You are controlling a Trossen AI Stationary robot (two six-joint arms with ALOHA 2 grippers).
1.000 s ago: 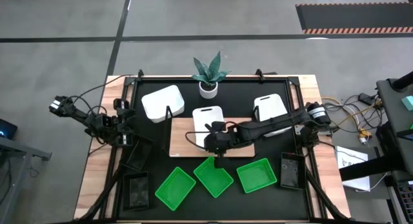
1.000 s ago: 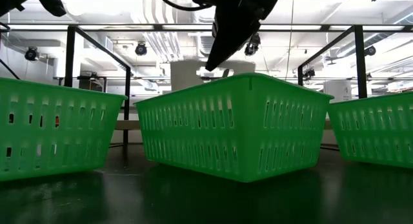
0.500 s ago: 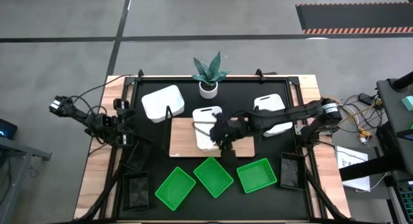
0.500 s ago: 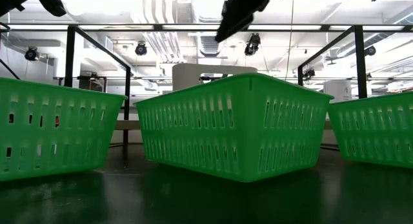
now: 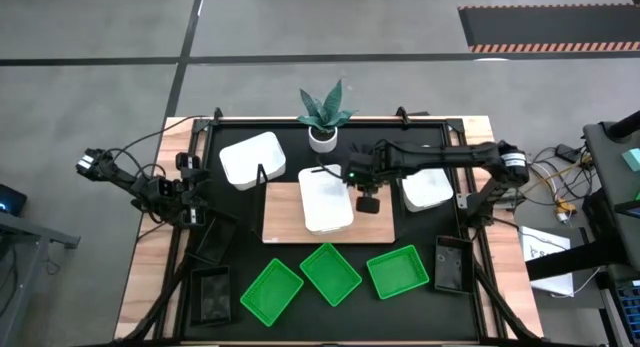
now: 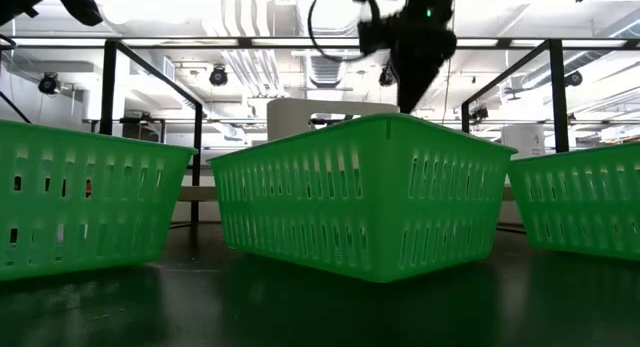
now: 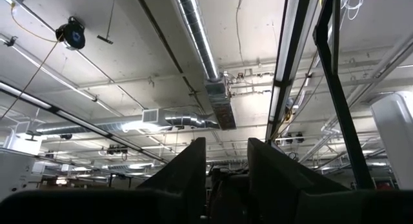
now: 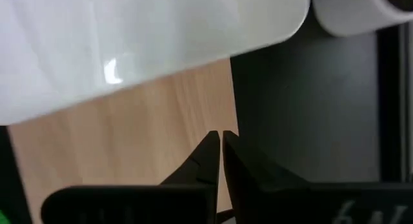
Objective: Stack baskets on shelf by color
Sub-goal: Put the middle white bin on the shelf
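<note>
Since a second back we'd swung the right gripper (image 5: 367, 201) a little further along the shelf (image 5: 375, 227), fingers together, seemingly empty.

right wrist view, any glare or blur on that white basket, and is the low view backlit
Right wrist view: the white basket is soft and out of focus, with a small bright glare spot; the shut right claw is sharper over the wooden shelf. Low view: bright ceiling lights leave the arm a dark silhouette, while the middle green basket is evenly lit.

Three white baskets (image 5: 327, 199), three green baskets (image 5: 331, 273), three black baskets (image 5: 449, 263); one shelf (image 5: 281, 213); one plant pot (image 5: 322, 137).
</note>
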